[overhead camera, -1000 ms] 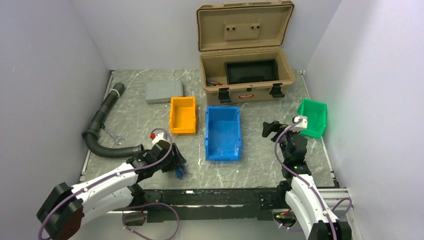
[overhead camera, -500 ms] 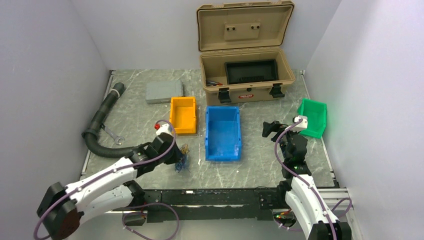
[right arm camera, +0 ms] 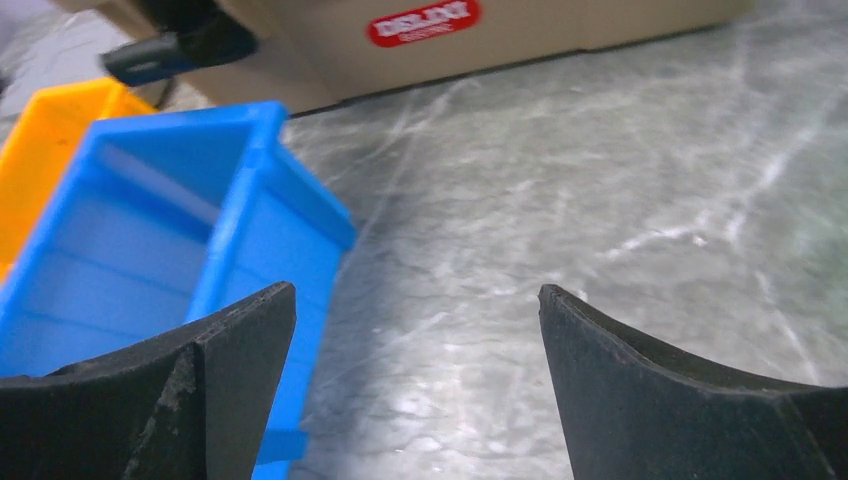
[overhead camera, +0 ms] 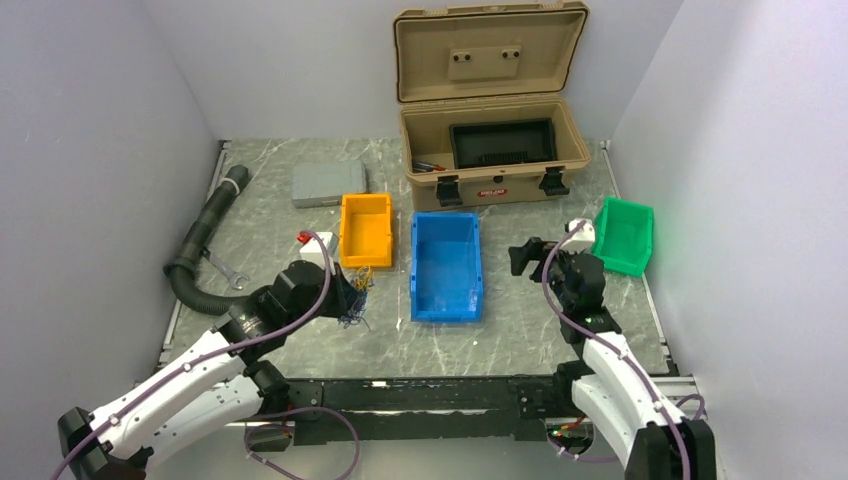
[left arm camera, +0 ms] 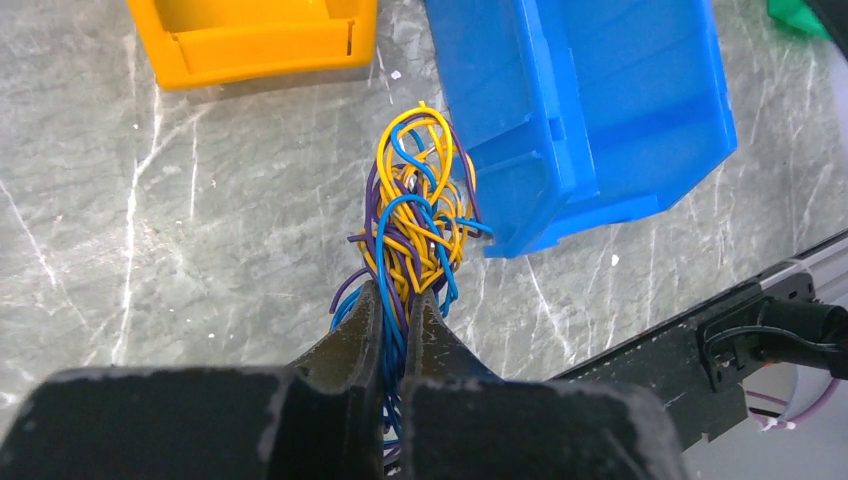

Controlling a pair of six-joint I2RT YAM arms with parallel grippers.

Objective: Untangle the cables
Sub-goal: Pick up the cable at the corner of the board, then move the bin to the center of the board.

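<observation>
The cables (left arm camera: 415, 205) are a small tangle of thin blue, purple and yellow wires, held off the marble table. My left gripper (left arm camera: 393, 295) is shut on the tangle's lower strands, which run down between its fingers. From above, the cables (overhead camera: 353, 296) hang at my left gripper (overhead camera: 345, 295), just below the orange bin and left of the blue bin. Well apart from them, my right gripper (overhead camera: 522, 258) stands open to the right of the blue bin. In the right wrist view nothing lies between the right gripper (right arm camera: 415, 300) fingers, only bare table.
An orange bin (overhead camera: 366, 231) and a blue bin (overhead camera: 446, 265) sit mid-table. A green bin (overhead camera: 626, 234) is at the right edge. An open tan toolbox (overhead camera: 492, 150) stands at the back. A grey case (overhead camera: 327, 183), black corrugated hose (overhead camera: 203, 255) and wrench (overhead camera: 227, 270) lie at left.
My left gripper has shut on the cables and lifted them up and toward the orange bin. My right gripper has shifted left toward the blue bin, still open.
</observation>
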